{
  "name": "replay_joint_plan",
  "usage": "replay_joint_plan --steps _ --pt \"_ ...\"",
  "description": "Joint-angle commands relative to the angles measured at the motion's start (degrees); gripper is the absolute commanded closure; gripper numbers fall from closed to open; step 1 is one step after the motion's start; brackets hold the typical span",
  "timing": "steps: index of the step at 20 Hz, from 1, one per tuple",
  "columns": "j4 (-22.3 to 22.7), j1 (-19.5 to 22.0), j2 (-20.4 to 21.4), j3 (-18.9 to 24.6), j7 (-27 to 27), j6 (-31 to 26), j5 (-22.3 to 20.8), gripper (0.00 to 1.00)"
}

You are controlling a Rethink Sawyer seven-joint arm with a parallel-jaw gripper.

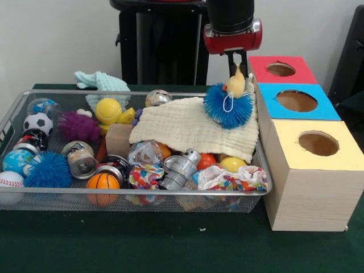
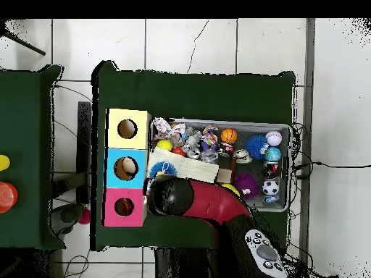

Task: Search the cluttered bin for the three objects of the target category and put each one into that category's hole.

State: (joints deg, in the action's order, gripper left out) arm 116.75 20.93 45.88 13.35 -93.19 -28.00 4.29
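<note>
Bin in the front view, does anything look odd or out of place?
Yes. A pale green cloth lies outside the bin, behind its far rim. The gripper holds a blue spiky ball by its yellow top.

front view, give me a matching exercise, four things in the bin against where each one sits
Things:
1. basketball
2. soccer ball
3. spiky blue ball
4. cream cloth

Places:
A. by the blue-topped box
B. held up in the gripper
C. against the bin's near rim
D. near the bin's left end, far side

Pairs: 1-C, 2-D, 3-B, 4-A
</note>
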Motion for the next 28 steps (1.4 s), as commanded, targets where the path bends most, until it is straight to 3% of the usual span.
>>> replay_joint_plan --steps 1,9,14,28 --pt "2.8 -0.9 -2.4 -2.3 -14.9 3.1 3.9 1.0" --pt "2.5 -2.1 -3.1 -3.5 -15.0 3.5 5.4 1.0" --pt "3.1 -5.5 -2.2 -6.4 -17.5 3.6 6.7 1.0" --pt "5.0 -11.2 1.0 -7.4 -20.8 2.3 17.2 1.0"
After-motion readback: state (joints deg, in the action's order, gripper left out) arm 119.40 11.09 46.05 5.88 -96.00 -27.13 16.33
